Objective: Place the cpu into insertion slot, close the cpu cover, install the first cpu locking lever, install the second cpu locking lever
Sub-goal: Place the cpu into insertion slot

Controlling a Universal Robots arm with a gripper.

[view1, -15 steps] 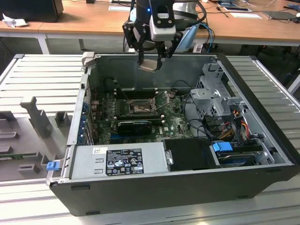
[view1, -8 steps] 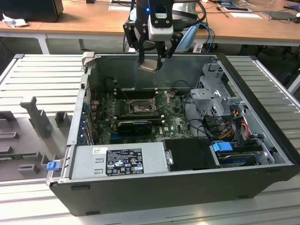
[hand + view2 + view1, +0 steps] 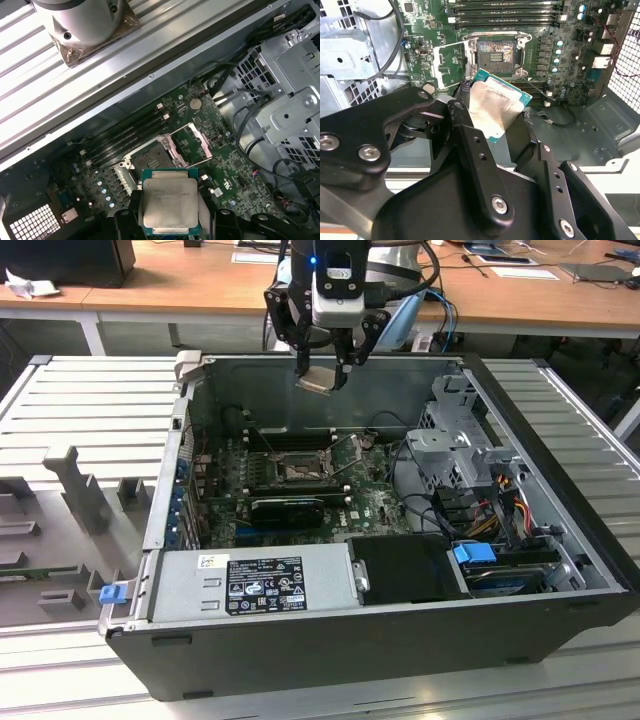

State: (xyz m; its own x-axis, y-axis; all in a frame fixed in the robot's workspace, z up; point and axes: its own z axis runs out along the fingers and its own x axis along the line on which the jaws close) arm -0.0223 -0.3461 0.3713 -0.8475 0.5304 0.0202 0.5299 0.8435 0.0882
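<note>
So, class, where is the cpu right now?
In the exterior view the cpu hangs tilted in the jaws of the gripper, above the open computer case near its far wall, well clear of the insertion slot below.

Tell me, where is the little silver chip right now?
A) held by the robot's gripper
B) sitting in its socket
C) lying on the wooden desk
A: the gripper pinches the cpu in the air above the open case, and the insertion slot is bare.
</note>
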